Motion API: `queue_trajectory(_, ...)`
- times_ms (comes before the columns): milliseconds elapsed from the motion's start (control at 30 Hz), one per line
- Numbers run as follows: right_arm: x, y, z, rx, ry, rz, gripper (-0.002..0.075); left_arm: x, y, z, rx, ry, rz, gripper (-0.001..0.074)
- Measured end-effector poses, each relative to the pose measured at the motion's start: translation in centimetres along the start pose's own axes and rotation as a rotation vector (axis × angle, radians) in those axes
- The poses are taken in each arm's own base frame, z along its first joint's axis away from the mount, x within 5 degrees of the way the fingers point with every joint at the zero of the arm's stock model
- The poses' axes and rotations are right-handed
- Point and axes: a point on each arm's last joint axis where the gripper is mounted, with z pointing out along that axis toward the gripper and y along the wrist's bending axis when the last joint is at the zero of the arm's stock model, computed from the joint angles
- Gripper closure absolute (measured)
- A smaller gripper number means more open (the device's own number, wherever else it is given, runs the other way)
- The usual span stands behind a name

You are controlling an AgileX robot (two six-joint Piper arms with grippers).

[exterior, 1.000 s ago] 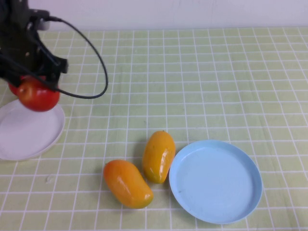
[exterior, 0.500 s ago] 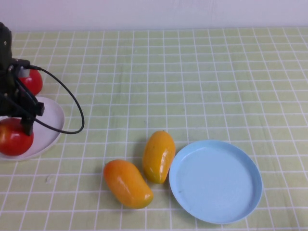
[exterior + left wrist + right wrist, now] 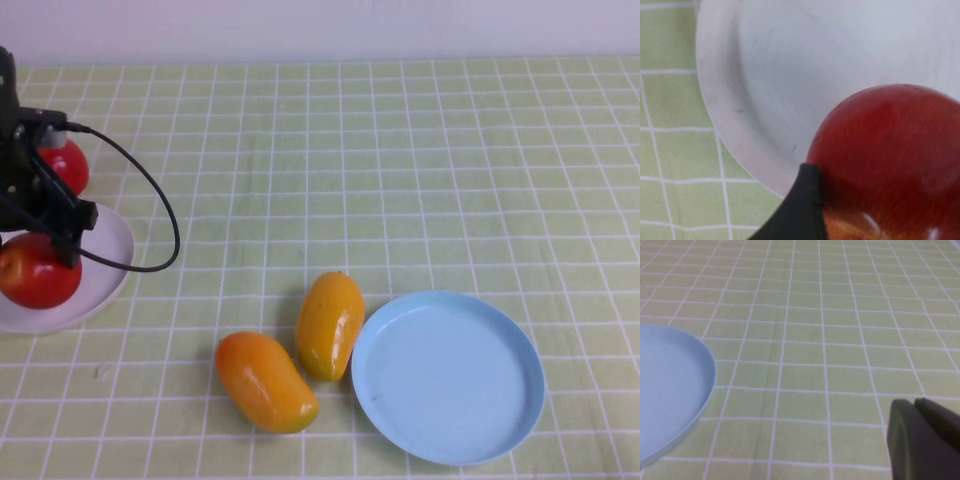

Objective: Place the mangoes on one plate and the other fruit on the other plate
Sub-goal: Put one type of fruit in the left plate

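Observation:
At the far left, my left gripper (image 3: 55, 245) hangs over the white plate (image 3: 100, 265), right at a red apple (image 3: 40, 270) that sits low on the plate's front part. In the left wrist view this apple (image 3: 885, 145) fills the corner over the white plate (image 3: 790, 75). A second red apple (image 3: 65, 165) lies on the cloth just behind the plate, partly hidden by the arm. Two orange-yellow mangoes (image 3: 328, 325) (image 3: 265, 380) lie side by side on the cloth, left of the empty light blue plate (image 3: 450, 375). My right gripper (image 3: 915, 402) is shut and empty, off to one side of the blue plate (image 3: 665, 385).
A green checked cloth (image 3: 400, 180) covers the table. The left arm's black cable (image 3: 165, 215) loops out to the right of the white plate. The farther mango touches the blue plate's left rim.
My left arm swung left and down with the apple, from above the white plate's back edge onto the plate, uncovering the second apple behind it. In the last half second arm and apple shifted slightly up-right.

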Motion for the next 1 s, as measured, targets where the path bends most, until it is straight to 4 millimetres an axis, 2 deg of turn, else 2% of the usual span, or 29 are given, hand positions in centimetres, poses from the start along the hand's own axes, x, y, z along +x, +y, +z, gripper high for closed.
queue_trajectory(233,0.0,0.0,0.0,0.0,0.0,0.0,0.0744,0.8,0.4,-3.1,-0.003,-0.056,-0.021,0.0066)
queue_trajectory(567,0.0,0.0,0.0,0.0,0.0,0.0,0.0744,0.4,0.7,-3.2,-0.033,-0.103,0.002,0.0066)
queue_trajectory(767,0.0,0.0,0.0,-0.005,-0.001,0.014,0.0744,0.1,1.2,-3.2,-0.107,-0.137,-0.104,0.0066)
queue_trajectory(1000,0.0,0.1,0.0,-0.014,-0.001,0.038,0.0744,-0.2,0.6,-3.5,-0.137,-0.174,-0.063,0.0066)
